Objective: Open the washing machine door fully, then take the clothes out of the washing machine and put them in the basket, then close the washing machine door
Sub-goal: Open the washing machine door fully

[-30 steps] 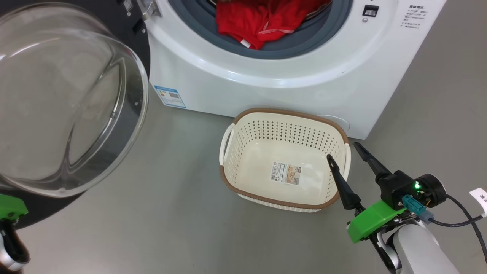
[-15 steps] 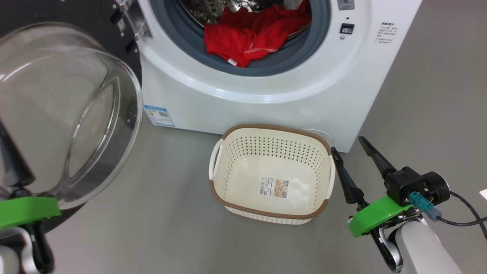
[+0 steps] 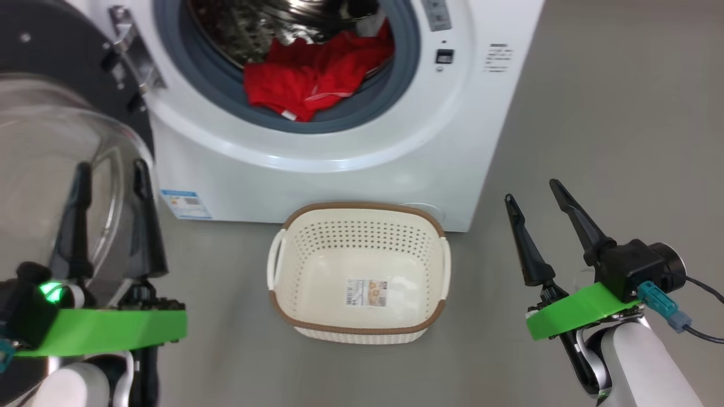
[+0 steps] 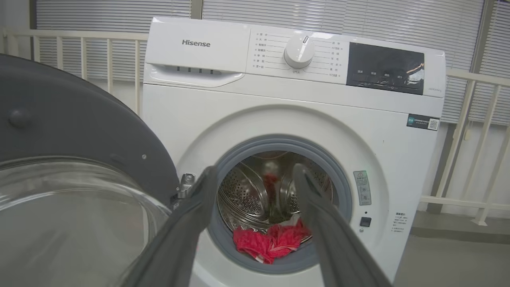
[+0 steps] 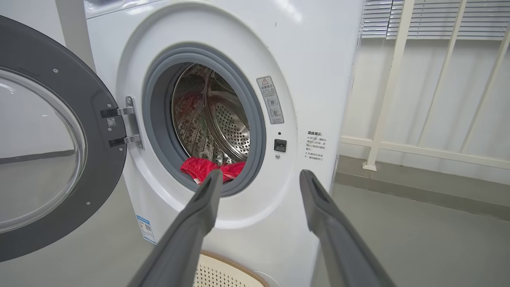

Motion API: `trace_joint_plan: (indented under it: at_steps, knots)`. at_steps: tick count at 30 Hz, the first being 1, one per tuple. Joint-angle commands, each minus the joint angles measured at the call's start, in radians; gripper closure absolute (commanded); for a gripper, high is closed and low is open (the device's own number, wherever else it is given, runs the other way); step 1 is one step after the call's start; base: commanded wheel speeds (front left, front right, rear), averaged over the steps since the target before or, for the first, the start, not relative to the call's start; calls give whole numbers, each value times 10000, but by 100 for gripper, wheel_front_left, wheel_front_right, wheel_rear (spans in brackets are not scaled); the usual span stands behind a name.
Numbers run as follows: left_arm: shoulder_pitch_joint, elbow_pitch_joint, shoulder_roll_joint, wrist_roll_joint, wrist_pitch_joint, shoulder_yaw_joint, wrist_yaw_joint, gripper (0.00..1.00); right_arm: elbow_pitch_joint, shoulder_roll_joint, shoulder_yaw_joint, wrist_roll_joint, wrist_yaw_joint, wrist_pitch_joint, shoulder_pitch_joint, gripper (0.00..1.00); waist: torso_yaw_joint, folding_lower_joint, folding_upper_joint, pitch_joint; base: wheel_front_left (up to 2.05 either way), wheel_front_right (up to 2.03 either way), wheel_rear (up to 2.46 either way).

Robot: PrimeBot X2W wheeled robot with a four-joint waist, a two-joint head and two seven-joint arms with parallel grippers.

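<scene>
**Door wide open, clothes in the drum, both claws open**

The washing machine (image 3: 339, 169) stands on the grey floor (image 3: 594, 113). Its door (image 3: 56, 51) is swung open to the robot's left on its hinge (image 3: 131, 53), with the glass (image 3: 39, 169) bulging outward. The red clothes (image 3: 305, 85) lie heaped at the front lip of the drum (image 3: 254, 22), and part of the heap rests on the grey rubber ring (image 3: 339, 121). The basket (image 3: 362, 237) sits on the floor just in front of the machine's lower front edge, between the 2 claws, with a sticker (image 3: 366, 292) on its bottom. The left claw (image 3: 111, 167) hovers close beside the door glass, its 2 fingers spread apart and gripping nothing. The right claw (image 3: 531, 190) hangs over the floor to the right of the basket, near the machine's front right corner, its 2 fingers likewise spread and gripping nothing.
</scene>
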Motion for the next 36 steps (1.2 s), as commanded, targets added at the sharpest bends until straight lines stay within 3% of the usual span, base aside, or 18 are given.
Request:
trace_joint_plan:
  at_steps: [1, 10, 16, 28, 36]
  knots:
    - [-218, -314, 138, -193, 2, 285, -149, 0, -422, 60, 224, 170, 48, -65, 12, 0, -600, 0, 0, -105, 0, 0, 0]
    - [323, 20, 105, -490, -97, 94, -540, 0, -745, 61, 209, 297, 48, -65, 290, 0, -1641, 0, 0, -145, 0, 0, 0]
    - [835, 572, -62, -44, -394, -165, -396, 0, -815, 62, 187, 259, 48, -65, 597, 0, -2275, 0, 0, -363, 0, 0, 0]
    - [1521, 1521, -340, 380, -647, -538, -839, 0, -915, 16, 55, 255, 48, -65, 1243, 0, -2574, 0, 0, -851, 0, 0, 0]
    - [2336, 1769, -484, 528, -666, -429, -855, 0, -865, -245, 93, 385, 48, -65, 1695, 0, -2606, 0, 0, -1283, 0, 0, 0]
